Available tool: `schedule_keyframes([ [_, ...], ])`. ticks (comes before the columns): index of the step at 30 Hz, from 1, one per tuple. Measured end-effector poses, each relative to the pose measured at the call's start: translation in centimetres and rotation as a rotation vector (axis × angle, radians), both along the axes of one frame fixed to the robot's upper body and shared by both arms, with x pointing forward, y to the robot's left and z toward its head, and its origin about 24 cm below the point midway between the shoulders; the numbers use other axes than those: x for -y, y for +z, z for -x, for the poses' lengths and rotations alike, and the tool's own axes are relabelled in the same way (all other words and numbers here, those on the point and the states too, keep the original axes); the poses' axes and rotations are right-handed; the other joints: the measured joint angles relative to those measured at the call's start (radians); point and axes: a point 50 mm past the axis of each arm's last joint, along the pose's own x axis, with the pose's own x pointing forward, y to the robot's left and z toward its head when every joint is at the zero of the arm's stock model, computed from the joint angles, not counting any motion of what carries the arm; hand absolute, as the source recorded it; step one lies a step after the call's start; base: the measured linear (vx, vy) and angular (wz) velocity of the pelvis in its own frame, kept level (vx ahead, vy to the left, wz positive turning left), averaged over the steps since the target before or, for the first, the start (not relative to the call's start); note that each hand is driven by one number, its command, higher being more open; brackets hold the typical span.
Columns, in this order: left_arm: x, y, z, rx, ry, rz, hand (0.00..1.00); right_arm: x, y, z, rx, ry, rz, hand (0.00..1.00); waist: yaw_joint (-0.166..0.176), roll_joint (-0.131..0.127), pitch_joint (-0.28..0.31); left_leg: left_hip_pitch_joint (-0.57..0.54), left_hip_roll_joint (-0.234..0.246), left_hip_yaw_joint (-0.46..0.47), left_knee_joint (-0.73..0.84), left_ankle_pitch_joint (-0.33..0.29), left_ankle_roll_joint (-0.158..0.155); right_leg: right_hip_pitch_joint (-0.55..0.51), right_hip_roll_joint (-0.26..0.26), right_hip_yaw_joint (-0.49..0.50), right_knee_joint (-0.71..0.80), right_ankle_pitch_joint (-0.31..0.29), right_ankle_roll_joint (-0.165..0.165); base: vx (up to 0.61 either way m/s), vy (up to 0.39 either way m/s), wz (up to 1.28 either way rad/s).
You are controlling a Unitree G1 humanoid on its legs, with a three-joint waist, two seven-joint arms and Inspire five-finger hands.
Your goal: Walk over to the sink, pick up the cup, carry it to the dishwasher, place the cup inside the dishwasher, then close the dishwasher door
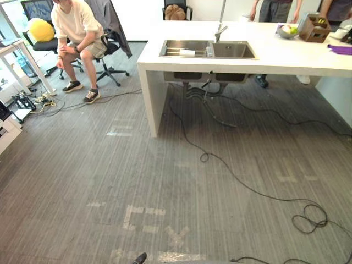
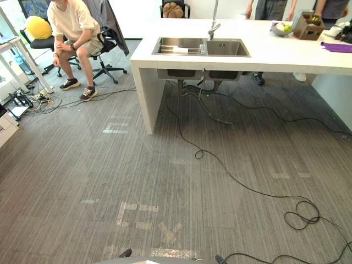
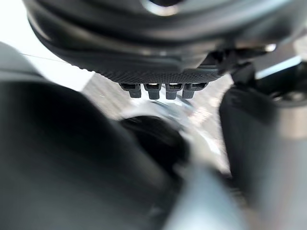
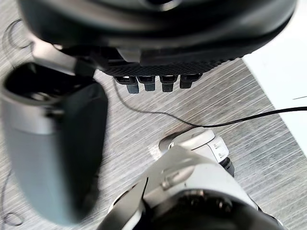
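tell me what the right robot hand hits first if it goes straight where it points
Probably the grey floor, which lies beyond the right robot hand; depth is unclear.

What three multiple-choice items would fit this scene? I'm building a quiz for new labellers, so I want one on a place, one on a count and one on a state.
1. Where is the cup?
A) in the sink's left basin
B) on the floor
C) beside the cardboard box

2. How many basins has the sink?
A) one
B) two
C) three

3. What is the person in the white shirt doing?
A) standing at the counter
B) kneeling on the floor
C) sitting on a chair

Answers:
1 A: the cup lies in the left basin of the sink.
2 B: two basins lie side by side under the tap.
3 C: the person sits on a chair.
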Motion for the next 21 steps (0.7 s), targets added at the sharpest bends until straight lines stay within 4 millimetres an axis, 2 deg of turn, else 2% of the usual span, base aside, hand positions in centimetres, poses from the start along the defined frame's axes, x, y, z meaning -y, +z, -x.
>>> schedule_keyframes([
  [4, 0.4, -0.2, -1.9, 0.108, -0.149, -0.076, 1.00, 0.4, 0.3, -2.9, 0.007, 0.235, 0.138, 1.00, 0.004, -0.008, 0.008, 0.029, -0.004, 0.006, -0.027, -0.001, -0.002, 0.030, 0.000, -0.001, -0.032, 0.004, 0.008, 0.04, 0.002, 0.00],
  [6, 0.8, -0.2, -2.4, 0.161, -0.193, -0.109, 1.00, 0.4, 0.3, -3.4, 0.016, 0.259, 0.142, 1.00, 0.009, -0.009, 0.012, 0.029, -0.004, 0.002, -0.035, -0.001, -0.003, 0.031, 0.000, -0.007, -0.037, 0.003, 0.013, 0.01, -0.015, 0.07],
  [8, 0.8, -0.2, -3.0, 0.208, -0.242, -0.138, 1.00, 0.4, 0.3, -3.4, 0.011, 0.259, 0.141, 1.00, 0.021, -0.010, 0.015, 0.031, -0.004, -0.004, -0.040, -0.001, -0.005, 0.035, 0.001, -0.013, -0.043, 0.002, 0.016, 0.01, -0.030, 0.09],
  [12, 0.6, 0.0, -3.7, 0.252, -0.306, -0.211, 1.00, 0.3, 0.3, -3.7, 0.019, 0.304, 0.139, 1.00, 0.023, -0.012, 0.020, 0.038, -0.004, -0.006, -0.042, -0.003, -0.009, 0.043, 0.001, -0.019, -0.044, -0.004, 0.024, 0.00, -0.011, 0.03],
  [21, 0.4, 0.0, -4.1, 0.239, -0.302, -0.266, 1.00, 0.2, 0.4, -4.3, 0.050, 0.346, 0.127, 1.00, 0.024, -0.017, 0.022, 0.042, -0.004, -0.006, -0.043, -0.003, -0.009, 0.048, 0.000, -0.021, -0.043, -0.005, 0.027, -0.03, -0.014, 0.00],
])
